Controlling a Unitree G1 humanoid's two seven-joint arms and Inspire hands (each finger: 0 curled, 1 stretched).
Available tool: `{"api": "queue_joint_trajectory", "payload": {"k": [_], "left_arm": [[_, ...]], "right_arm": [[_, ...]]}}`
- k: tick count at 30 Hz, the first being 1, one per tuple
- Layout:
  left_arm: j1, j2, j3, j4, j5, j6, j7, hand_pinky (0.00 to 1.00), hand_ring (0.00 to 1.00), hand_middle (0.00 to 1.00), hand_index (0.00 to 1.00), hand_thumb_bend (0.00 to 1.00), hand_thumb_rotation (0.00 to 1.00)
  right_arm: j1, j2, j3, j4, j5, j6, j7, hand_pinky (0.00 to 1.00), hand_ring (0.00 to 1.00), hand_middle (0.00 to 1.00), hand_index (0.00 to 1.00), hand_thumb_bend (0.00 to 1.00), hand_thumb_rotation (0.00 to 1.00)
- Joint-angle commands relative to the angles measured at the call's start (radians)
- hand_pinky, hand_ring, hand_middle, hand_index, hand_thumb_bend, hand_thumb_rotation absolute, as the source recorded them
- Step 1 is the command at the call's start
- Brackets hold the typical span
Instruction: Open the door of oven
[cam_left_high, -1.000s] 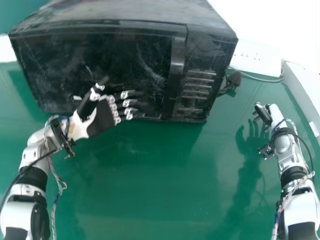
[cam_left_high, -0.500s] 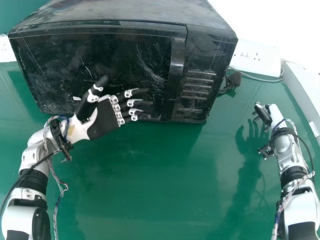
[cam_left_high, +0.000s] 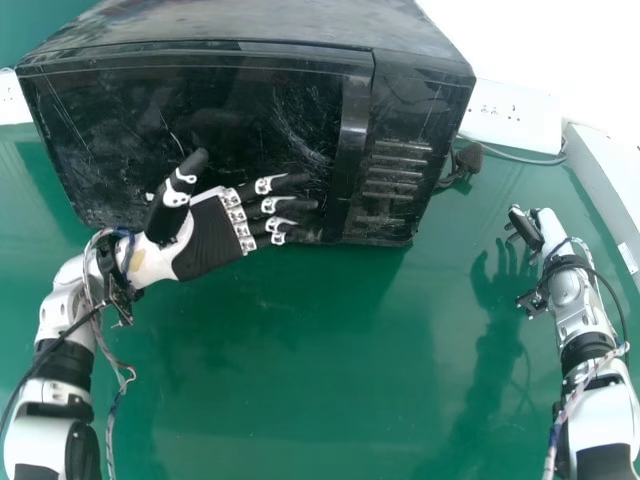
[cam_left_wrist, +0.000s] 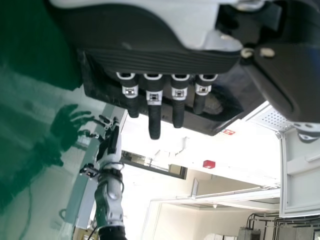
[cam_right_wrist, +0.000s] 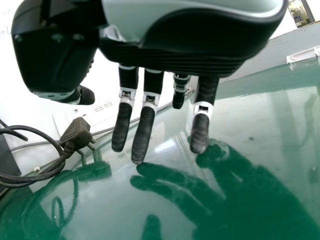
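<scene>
Black microwave oven (cam_left_high: 240, 22) closed, left hand (cam_left_high: 212, 240) open at its door (cam_left_high: 240, 110)

At the far left, beyond the left hand and past the oven's side, a white socket panel (cam_left_high: 12, 98) shows at the edge of the head view. The left hand comes next, in front of the lower part of the door, palm bare and nothing gripped. Its fingers are extended towards the right, with the thumb raised well away from them; the left wrist view shows the same straight fingers against the dark oven. Whether they touch the door, I cannot tell.

The microwave oven stands just beyond this hand, its door flush with the front. To the right of the fingertips, and apart from them, is the upright door handle (cam_left_high: 352, 130). Farther right from the hand comes the side panel (cam_left_high: 408, 130) with its row of raised slats.

Between the oven and the right hand (cam_left_high: 550, 230), a black plug (cam_left_high: 468, 158) lies on the green tabletop (cam_left_high: 300, 350), with a white socket strip (cam_left_high: 512, 115) behind it. The right hand is over the tabletop, well apart from the oven, its fingers loosely extended and holding nothing; a dark reflection of them shows to its left. A pale grey ledge (cam_left_high: 605, 185) runs just beyond this hand.
</scene>
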Motion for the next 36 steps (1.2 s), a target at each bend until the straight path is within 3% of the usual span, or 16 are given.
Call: {"api": "queue_joint_trajectory", "payload": {"k": [1, 8, 13, 19, 21, 25, 32, 36], "left_arm": [[0.024, 0.004, -0.012, -0.029, -0.019, 0.017, -0.017, 0.5, 0.79, 0.92, 1.0, 1.0, 0.87], [0.042, 0.001, -0.008, -0.083, -0.037, 0.047, -0.013, 0.53, 0.85, 0.96, 1.0, 1.0, 0.85], [0.062, -0.006, -0.012, -0.14, -0.058, 0.067, 0.009, 0.67, 0.99, 1.0, 1.0, 1.0, 0.84], [0.09, -0.007, -0.023, -0.216, -0.07, 0.094, 0.035, 0.85, 1.0, 1.0, 1.0, 1.0, 0.81], [0.102, -0.009, -0.027, -0.242, -0.069, 0.087, 0.055, 0.85, 1.0, 1.0, 1.0, 1.0, 0.81], [0.135, -0.014, -0.038, -0.289, -0.048, 0.032, 0.12, 0.8, 1.0, 1.0, 1.0, 1.0, 0.79], [0.188, -0.022, -0.062, -0.364, -0.006, -0.018, 0.26, 0.8, 1.0, 1.0, 1.0, 1.0, 0.79], [0.201, -0.04, -0.075, -0.348, 0.035, -0.114, 0.325, 0.81, 1.0, 1.0, 1.0, 1.0, 0.81]], "right_arm": [[0.045, 0.031, 0.012, 0.023, -0.007, 0.016, 0.037, 0.41, 0.46, 0.55, 0.49, 0.51, 0.14], [0.045, 0.032, 0.014, 0.023, -0.009, 0.016, 0.033, 0.4, 0.45, 0.54, 0.49, 0.51, 0.14], [0.044, 0.034, 0.011, 0.025, -0.006, 0.021, 0.035, 0.4, 0.45, 0.54, 0.49, 0.51, 0.15], [0.041, 0.035, 0.015, 0.025, -0.009, 0.028, 0.036, 0.42, 0.47, 0.56, 0.49, 0.51, 0.15], [0.043, 0.034, 0.013, 0.025, -0.007, 0.024, 0.037, 0.42, 0.46, 0.56, 0.49, 0.51, 0.14], [0.044, 0.035, 0.009, 0.025, -0.004, 0.025, 0.037, 0.41, 0.46, 0.55, 0.49, 0.51, 0.15], [0.044, 0.037, 0.012, 0.025, -0.008, 0.028, 0.032, 0.41, 0.46, 0.56, 0.49, 0.51, 0.15], [0.044, 0.037, 0.011, 0.026, -0.007, 0.029, 0.032, 0.43, 0.47, 0.55, 0.49, 0.51, 0.15]]}}
